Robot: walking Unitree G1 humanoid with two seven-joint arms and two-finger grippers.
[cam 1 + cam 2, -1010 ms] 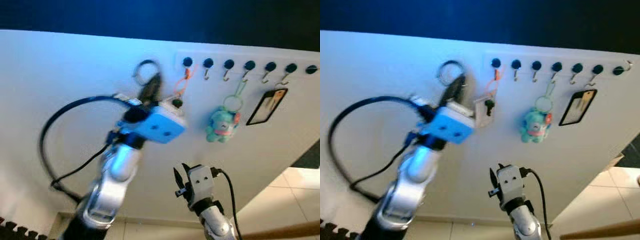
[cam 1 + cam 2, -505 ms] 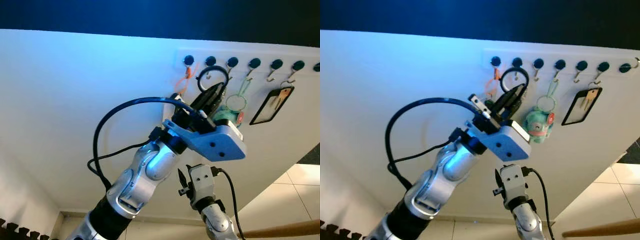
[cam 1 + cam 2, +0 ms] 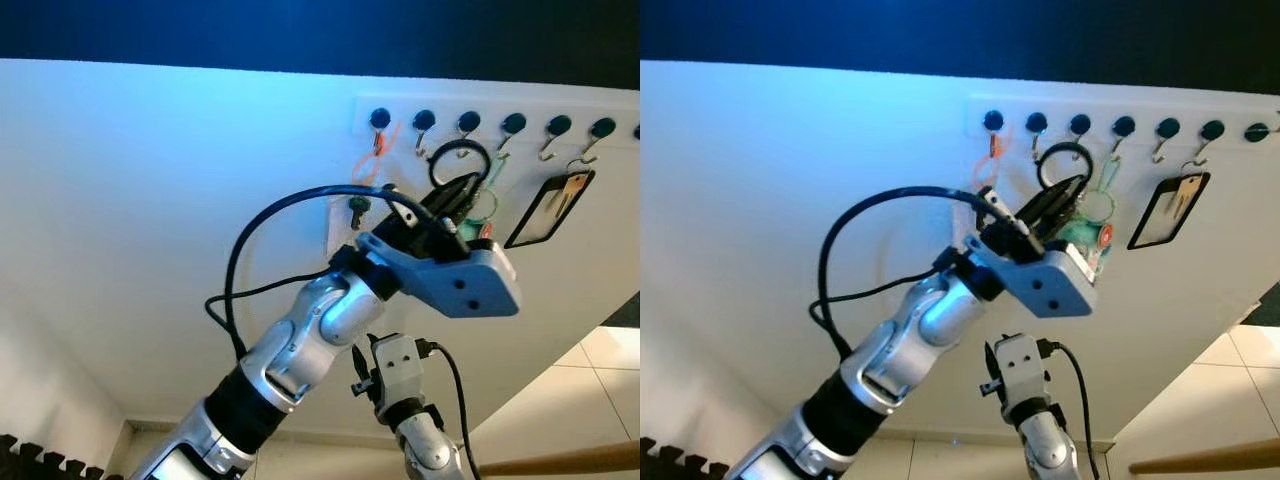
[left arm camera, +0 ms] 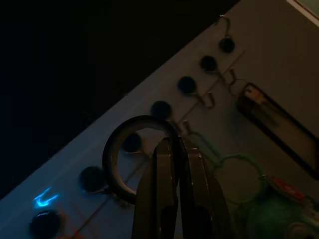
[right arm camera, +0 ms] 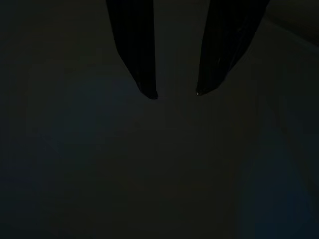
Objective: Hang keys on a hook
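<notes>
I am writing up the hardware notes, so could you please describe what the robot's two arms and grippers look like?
The left arm is silver metal with black joint sections, a looping black cable and a blue wrist block; the left gripper has two long black fingers. The right arm is also silver, with a grey boxy wrist, a black cable, and the right gripper has tapered black fingers.

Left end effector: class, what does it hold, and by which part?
The left end effector pinches a dark round key ring at its rim, near the row of wall hooks. The right end effector holds nothing.
</notes>
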